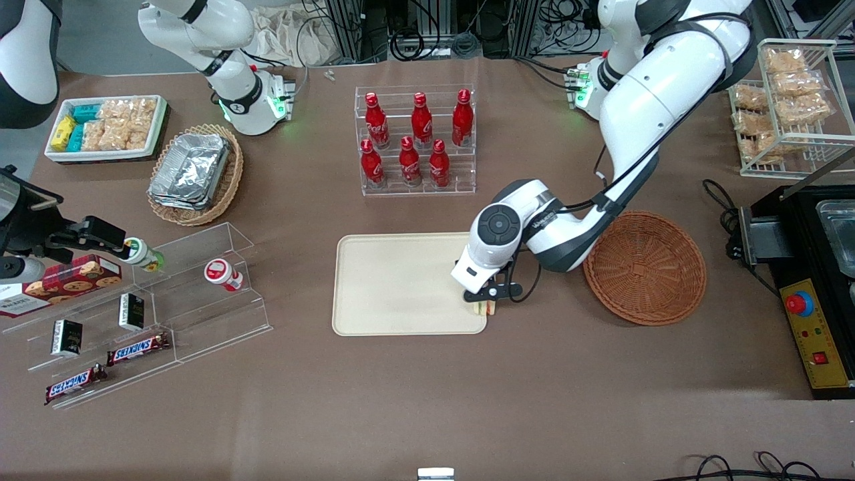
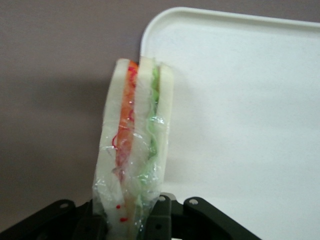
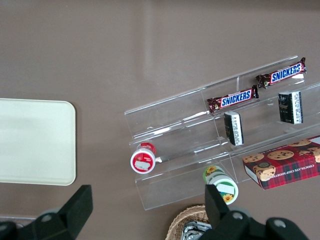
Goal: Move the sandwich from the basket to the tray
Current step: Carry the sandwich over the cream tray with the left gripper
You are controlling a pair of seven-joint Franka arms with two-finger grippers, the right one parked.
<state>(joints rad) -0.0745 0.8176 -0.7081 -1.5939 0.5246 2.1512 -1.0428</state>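
My left gripper [image 1: 485, 304] hangs over the corner of the cream tray [image 1: 394, 287] that is nearest the basket and the front camera. It is shut on the wrapped sandwich [image 2: 134, 150], a wedge of white bread with orange-red and green layers, pinched between the black fingers [image 2: 161, 220]. From the front, the sandwich [image 1: 485, 308] peeks out under the gripper at the tray's rim [image 2: 150, 30]. The reddish-brown wicker basket [image 1: 645, 267] lies beside the tray, toward the working arm's end, with nothing in it.
A clear rack of red bottles [image 1: 415, 141] stands farther from the front camera than the tray. Toward the parked arm's end are a clear stepped shelf with snacks [image 1: 143, 314], a tan basket of foil containers [image 1: 195, 174] and a white snack bin [image 1: 107, 127].
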